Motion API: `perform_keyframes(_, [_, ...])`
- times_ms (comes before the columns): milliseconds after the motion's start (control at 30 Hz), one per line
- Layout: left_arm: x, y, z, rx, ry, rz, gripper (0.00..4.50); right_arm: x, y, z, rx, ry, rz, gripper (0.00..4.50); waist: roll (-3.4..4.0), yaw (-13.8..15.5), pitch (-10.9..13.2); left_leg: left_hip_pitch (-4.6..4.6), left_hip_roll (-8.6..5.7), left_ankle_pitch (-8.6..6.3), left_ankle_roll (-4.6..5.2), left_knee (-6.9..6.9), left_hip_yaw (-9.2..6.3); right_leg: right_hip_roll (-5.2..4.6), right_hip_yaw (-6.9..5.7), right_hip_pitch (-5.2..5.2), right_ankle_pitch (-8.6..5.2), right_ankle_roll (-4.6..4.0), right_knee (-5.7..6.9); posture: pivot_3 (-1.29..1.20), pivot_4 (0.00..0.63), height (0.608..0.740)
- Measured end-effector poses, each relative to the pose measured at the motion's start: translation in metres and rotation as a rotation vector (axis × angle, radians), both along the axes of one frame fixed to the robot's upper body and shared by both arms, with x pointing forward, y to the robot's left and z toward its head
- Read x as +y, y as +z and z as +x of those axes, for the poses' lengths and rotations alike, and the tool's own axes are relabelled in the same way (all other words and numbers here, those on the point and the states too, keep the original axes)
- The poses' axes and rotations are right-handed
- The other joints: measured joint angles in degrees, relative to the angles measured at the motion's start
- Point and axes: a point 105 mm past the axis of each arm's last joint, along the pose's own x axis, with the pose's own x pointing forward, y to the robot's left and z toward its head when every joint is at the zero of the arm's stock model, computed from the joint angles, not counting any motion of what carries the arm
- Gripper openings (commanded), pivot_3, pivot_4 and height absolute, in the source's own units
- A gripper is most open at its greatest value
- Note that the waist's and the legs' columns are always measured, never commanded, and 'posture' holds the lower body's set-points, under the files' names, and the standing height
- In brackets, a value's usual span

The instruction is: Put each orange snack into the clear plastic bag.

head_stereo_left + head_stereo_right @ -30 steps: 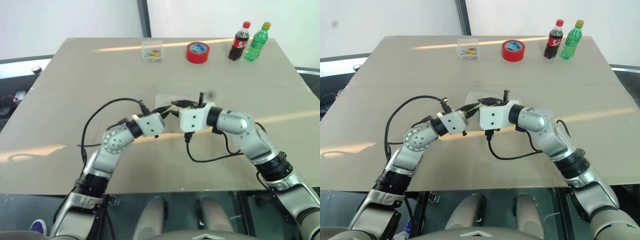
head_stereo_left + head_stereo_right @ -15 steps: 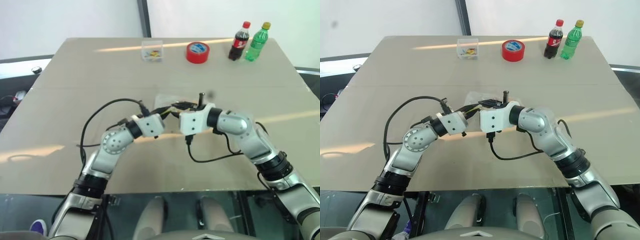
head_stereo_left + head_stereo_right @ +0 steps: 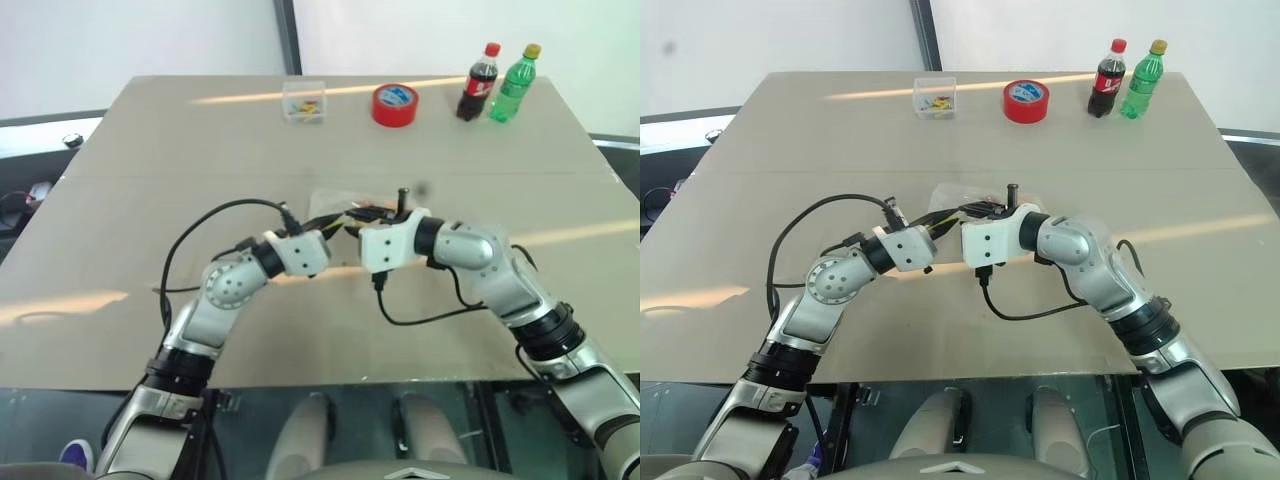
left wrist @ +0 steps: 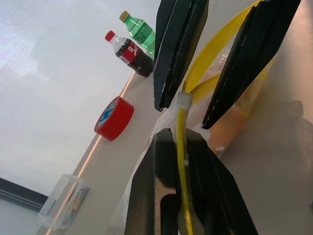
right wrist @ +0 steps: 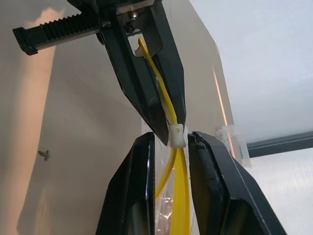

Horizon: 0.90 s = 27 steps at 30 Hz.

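Two claws meet over the middle of the counter [image 3: 150,150], and the left one has hold of the clear plastic bag [image 3: 335,203] by its yellow seal strip [image 5: 172,161]. The left claw [image 3: 343,222] is clamped tight on the strip, its black fingers [image 5: 146,83] pinching it just above the small white slider [image 5: 176,136]. The right claw [image 3: 375,211] is open around the same strip from the other side, right at the slider, so the two sets of fingertips nearly touch. The bag hangs and bunches between them, held up off the counter at its sealed edge, the crinkly body lying under and behind the claws.

Through the film of the bag, in the left wrist view, an orange-golden shape [image 4: 232,125] shows low down, inside the bag or just behind it; I cannot tell for certain which. From the head views a sliver of orange [image 3: 383,203] peeps out beside the right claw's fingers, at the bag. Whether both orange snacks are in there I cannot tell.

Far back on the counter stands a small clear rigid box [image 3: 304,101] with little coloured bits lying in its bottom. Well to its right lies a red tape roll [image 3: 395,104], flat on its side, and further right again stand two bottles close together, both upright and capped: a dark cola bottle [image 3: 480,83] with a red cap and a green bottle [image 3: 515,85] with a yellow cap
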Motion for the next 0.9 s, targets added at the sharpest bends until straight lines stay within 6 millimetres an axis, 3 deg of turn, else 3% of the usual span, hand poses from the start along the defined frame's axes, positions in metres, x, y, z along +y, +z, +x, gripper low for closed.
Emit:
perform_keyframes(533, [0.0000, -0.0001, 0.0000, 0.000, 0.000, 0.001, 0.00, 0.0009, -0.0008, -0.0009, 0.009, 0.007, -0.007, 1.08, 0.00, -0.02, 0.00, 0.00, 0.00, 0.00, 0.00, 0.01, 0.00, 0.00, 0.00, 0.00, 0.00, 0.00, 0.00, 0.00, 0.150, 0.740])
perform_keyframes(667, [-0.0004, -0.0004, -0.0002, 0.001, -0.001, 0.001, 0.00, 0.0001, 0.0004, -0.0001, 0.005, 0.002, -0.002, 0.14, 0.00, -0.02, 0.00, 0.00, 0.00, 0.00, -0.01, 0.01, 0.00, 0.00, 0.00, 0.00, 0.00, 0.00, 0.00, 0.00, 0.150, 0.740])
perform_keyframes(900, [-0.0006, -0.0005, -0.0002, 0.001, -0.002, 0.001, 0.00, 0.0005, 0.0011, 0.0003, 0.004, -0.001, 0.003, 0.14, 0.00, -0.02, 0.00, 0.00, 0.00, 0.00, 0.00, 0.01, 0.00, 0.00, 0.00, 0.00, 0.00, 0.00, 0.01, 0.00, 0.150, 0.740])
